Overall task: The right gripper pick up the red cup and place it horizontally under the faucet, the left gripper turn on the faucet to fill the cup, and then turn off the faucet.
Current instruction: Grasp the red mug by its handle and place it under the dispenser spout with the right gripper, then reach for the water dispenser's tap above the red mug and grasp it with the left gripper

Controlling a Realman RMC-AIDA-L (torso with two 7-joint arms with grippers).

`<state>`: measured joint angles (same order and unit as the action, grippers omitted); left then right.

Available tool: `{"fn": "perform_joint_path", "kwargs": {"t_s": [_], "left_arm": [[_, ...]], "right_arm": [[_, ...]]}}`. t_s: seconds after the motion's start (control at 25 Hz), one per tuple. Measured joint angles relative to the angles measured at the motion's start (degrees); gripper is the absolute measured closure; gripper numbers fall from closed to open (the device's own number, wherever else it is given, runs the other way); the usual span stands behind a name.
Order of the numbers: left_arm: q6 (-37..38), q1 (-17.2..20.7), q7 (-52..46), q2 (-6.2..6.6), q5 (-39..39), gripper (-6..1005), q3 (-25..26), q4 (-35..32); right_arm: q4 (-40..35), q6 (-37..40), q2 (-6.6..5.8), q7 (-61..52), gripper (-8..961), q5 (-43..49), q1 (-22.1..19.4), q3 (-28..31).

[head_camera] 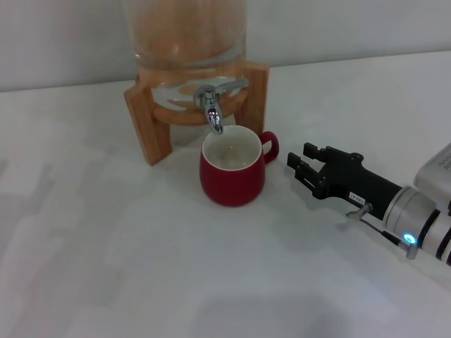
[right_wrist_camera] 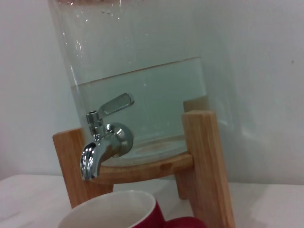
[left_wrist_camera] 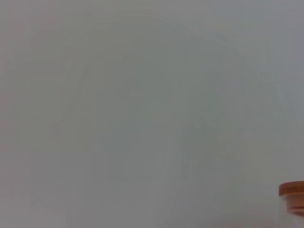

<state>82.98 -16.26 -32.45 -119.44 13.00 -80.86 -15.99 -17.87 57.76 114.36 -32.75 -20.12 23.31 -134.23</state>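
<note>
- The red cup (head_camera: 232,171) is sitting upright on the white table (head_camera: 106,267), directly below the spout of the faucet (head_camera: 212,105), its loop handle pointing toward the robot's right.
- The right gripper (head_camera: 304,169) is lying low over the table just beside that handle, apart from it, with its two black fingers spread and nothing between them; the cup is standing free.
- The cup looks empty (only the cream inside is showing), so my reading is that placing is done and filling is the step in hand.
- The left gripper is not showing in any view, so I cannot tell how its fingers are standing; its wrist camera is seeing only blank pale surface and a bit of wood at one edge.
- The relation the coming move turns on: the faucet's flat lever (right_wrist_camera: 115,103) is slanting up and away from the valve body, toward the robot's right, above the cup's rim. The right arm is nearer, though the task gives the lever to the left.
- Around it, the glass dispenser (right_wrist_camera: 142,71), partly full of water, is rising close behind the lever, and the wooden stand (head_camera: 144,123) is flanking the tap on both sides.
- A left-side approach will probably need to come over the stand's near post without knocking the cup.
</note>
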Motion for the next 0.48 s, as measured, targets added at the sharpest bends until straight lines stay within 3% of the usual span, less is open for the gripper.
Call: {"fn": "perform_joint_path", "kwargs": {"t_s": [0.48], "left_arm": [[-0.1, -0.1, 0.1, 0.0, -0.2, 123, 0.1, 0.0]], "right_arm": [[0.1, 0.8, -2.05, -0.9, 575, -0.2, -0.6, 3.7]]}}
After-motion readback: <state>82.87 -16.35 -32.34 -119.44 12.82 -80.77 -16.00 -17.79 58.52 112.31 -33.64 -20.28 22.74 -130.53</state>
